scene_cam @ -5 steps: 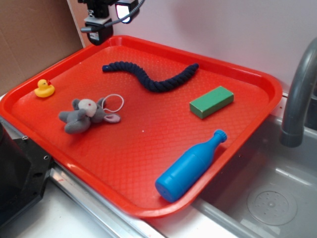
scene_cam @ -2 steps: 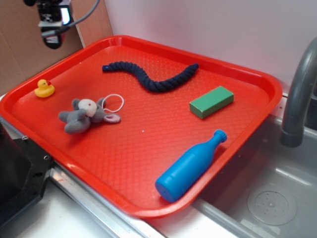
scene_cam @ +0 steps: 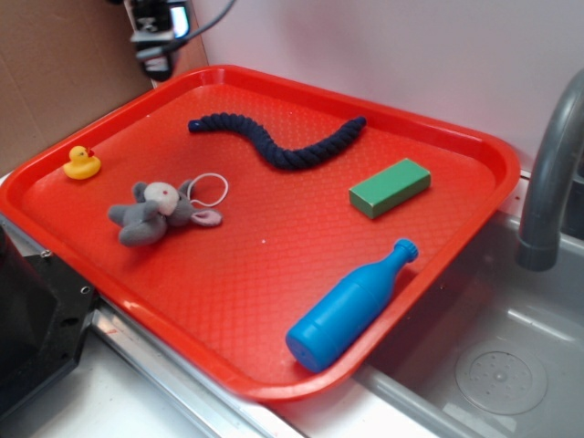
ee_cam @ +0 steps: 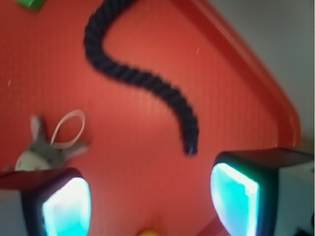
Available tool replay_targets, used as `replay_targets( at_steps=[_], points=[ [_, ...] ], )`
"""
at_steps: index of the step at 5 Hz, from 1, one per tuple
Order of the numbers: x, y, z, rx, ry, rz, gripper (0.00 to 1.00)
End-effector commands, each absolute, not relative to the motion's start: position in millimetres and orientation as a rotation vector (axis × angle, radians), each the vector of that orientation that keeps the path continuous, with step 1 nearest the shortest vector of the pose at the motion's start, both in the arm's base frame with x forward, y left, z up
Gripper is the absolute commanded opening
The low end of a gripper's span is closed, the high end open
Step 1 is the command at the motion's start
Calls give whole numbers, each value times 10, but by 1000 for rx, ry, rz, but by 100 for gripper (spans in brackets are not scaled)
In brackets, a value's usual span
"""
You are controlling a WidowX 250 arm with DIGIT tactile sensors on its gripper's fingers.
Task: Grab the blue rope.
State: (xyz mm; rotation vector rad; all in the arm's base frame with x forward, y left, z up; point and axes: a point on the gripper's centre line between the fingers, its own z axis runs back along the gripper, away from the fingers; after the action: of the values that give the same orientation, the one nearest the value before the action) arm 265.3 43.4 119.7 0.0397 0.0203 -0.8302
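Observation:
The blue rope [scene_cam: 278, 142] lies in a wavy line on the far part of the red tray [scene_cam: 274, 301], dark navy and twisted. In the wrist view the blue rope [ee_cam: 142, 81] curves from the top down to an end just above my right finger. My gripper [scene_cam: 155, 50] hangs high over the tray's far left corner, left of the rope's near end and well above it. The wrist view shows my gripper [ee_cam: 150, 199] open, its two fingers wide apart with bare tray and a bit of the yellow duck between them.
On the tray also lie a grey plush mouse [scene_cam: 160, 212] with a white loop, a yellow duck [scene_cam: 81, 163], a green block [scene_cam: 390, 187] and a bright blue bottle [scene_cam: 349, 305]. A sink with a grey faucet [scene_cam: 547, 173] is at the right. Cardboard stands behind left.
My gripper swung left from the tray's far left corner to over the cardboard, then came back right to the corner. Nothing on the tray has moved.

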Motion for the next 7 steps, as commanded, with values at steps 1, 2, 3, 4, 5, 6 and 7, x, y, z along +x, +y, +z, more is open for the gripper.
replay_targets(
  at_steps=[1, 2, 3, 4, 5, 6, 7],
  points=[
    [2980, 105, 872, 26, 58, -947, 100],
    [2830, 246, 359, 38, 169, -951, 100],
    [2740, 350, 169, 42, 207, -939, 100],
    [2722, 380, 161, 26, 202, -926, 100],
    [2729, 408, 153, 31, 195, -915, 100],
    [2713, 454, 155, 32, 162, -863, 0],
    [2703, 449, 240, 43, 144, -803, 0]
  ],
)
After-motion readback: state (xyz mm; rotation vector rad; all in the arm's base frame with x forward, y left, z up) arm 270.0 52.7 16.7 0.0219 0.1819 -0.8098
